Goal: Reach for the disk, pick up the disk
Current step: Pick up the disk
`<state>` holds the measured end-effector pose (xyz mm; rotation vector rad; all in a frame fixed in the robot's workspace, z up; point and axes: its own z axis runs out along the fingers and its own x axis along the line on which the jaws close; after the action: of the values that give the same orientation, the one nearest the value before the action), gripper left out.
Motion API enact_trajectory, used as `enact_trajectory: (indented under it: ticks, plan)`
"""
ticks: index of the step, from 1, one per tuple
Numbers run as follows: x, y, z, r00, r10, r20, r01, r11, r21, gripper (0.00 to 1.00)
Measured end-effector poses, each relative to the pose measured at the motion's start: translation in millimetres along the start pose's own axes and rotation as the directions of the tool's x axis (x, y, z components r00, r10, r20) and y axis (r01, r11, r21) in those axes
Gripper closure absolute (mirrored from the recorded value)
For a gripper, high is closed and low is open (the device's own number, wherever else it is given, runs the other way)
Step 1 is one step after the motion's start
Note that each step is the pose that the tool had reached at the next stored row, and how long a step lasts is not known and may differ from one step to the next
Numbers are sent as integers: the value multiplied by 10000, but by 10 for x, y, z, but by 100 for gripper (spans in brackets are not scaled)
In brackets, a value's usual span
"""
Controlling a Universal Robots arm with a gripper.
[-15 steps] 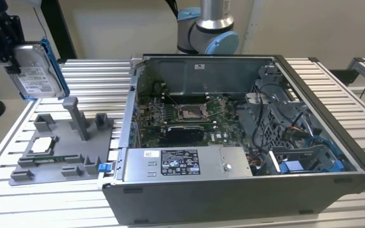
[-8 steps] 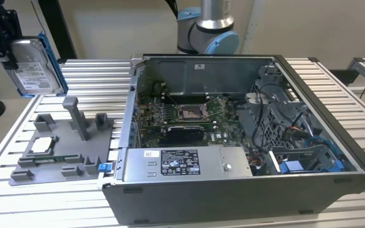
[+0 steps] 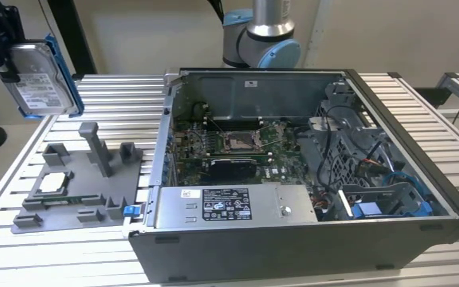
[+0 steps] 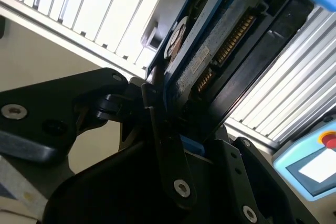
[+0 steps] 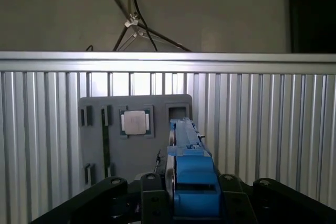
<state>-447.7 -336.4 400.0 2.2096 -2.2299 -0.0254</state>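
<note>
Exterior view: hand (image 3: 5, 57) clamped on disk (image 3: 42, 81), disk upright in air, well above grey tray (image 3: 82, 188) on bench (image 3: 54, 257), at exterior view's left. Judgement: good lift needs firm squeeze on blue rails, disk clear of tray posts. Count: one disk, one chip (image 3: 54, 182), one open computer case (image 3: 293, 251)

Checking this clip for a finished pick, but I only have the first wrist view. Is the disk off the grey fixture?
Observer: Yes. In the exterior view the disk hangs in the air above the grey fixture, touching nothing below.
Operator: Is the gripper shut on it?
Observer: In the second wrist view the gripper clamps the disk by its edges, circuit-board side showing.
Operator: What stands beside the fixture?
Observer: An open computer case, at the exterior view's right of the fixture.
</note>
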Motion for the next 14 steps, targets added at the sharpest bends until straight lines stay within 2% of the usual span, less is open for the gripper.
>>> enact_trajectory:
  ticks: [14]
  plan:
    - [-2, 3, -224, 10000, 0, 0, 0, 10000, 0, 100]
